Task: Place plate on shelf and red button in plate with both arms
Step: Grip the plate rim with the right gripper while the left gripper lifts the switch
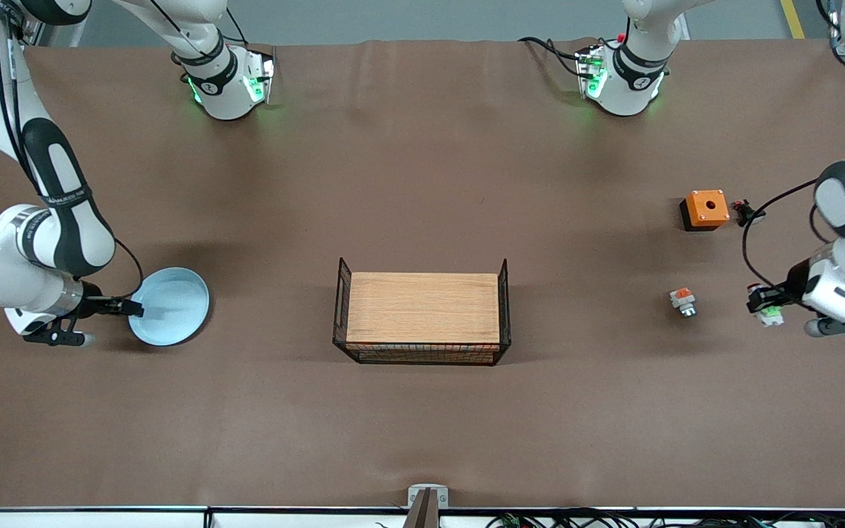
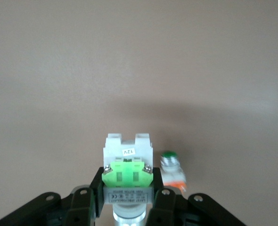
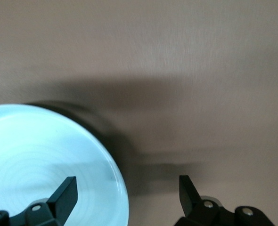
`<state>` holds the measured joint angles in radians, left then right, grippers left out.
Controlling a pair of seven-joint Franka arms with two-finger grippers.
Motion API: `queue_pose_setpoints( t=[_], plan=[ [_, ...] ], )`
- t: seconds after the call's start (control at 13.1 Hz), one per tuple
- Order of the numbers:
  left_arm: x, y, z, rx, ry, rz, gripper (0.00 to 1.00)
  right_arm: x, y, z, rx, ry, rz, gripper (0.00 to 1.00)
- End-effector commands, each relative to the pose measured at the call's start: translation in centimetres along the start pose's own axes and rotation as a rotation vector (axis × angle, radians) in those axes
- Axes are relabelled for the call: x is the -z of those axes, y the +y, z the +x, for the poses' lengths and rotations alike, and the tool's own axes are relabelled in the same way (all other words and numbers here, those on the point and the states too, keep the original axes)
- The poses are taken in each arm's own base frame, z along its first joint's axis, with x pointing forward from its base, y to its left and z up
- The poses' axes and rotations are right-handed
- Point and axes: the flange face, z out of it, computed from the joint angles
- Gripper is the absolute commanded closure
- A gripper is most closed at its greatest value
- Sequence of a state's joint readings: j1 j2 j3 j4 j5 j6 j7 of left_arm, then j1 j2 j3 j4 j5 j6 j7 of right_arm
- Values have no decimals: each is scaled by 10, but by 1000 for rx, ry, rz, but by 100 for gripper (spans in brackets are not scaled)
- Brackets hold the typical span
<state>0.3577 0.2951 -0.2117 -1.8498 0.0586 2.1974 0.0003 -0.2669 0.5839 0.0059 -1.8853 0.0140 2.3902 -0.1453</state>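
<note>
The pale blue plate (image 1: 177, 293) lies on the brown cloth toward the right arm's end of the table. My right gripper (image 1: 129, 306) stands open across the plate's rim. In the right wrist view one finger (image 3: 66, 193) is over the inside of the plate (image 3: 35, 155) and the other is outside the rim, with the gripper (image 3: 127, 188) gripping nothing. At the left arm's end, my left gripper (image 1: 760, 301) is shut on the red button (image 1: 769, 315), low over the cloth. In the left wrist view the red button (image 2: 128, 165), white with a green tab, sits between the fingers of the gripper (image 2: 128, 188).
A black wire basket (image 1: 342, 308) with a wooden board in it stands mid-table. A white part with an orange tab (image 1: 683, 301) lies beside the left gripper and also shows in the left wrist view (image 2: 173, 172). An orange box (image 1: 705, 209) and a small black part (image 1: 745, 211) lie farther from the front camera.
</note>
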Motion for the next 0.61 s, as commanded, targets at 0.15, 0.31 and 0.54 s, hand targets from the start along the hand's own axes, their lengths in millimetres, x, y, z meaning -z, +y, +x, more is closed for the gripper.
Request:
queue_pose_setpoints(
  t=[0.15, 0.31, 0.54],
  plan=[
    [116, 27, -3, -47, -44, 35, 100, 3, -6, -18, -74, -9, 11, 19],
    [159, 52, -11, -75, -50, 34, 100, 3, -6, -19, -73, -18, 11, 31],
    [201, 77, -31, -111, -59, 39, 100, 3, -5, -18, -68, -20, 12, 49]
  ],
)
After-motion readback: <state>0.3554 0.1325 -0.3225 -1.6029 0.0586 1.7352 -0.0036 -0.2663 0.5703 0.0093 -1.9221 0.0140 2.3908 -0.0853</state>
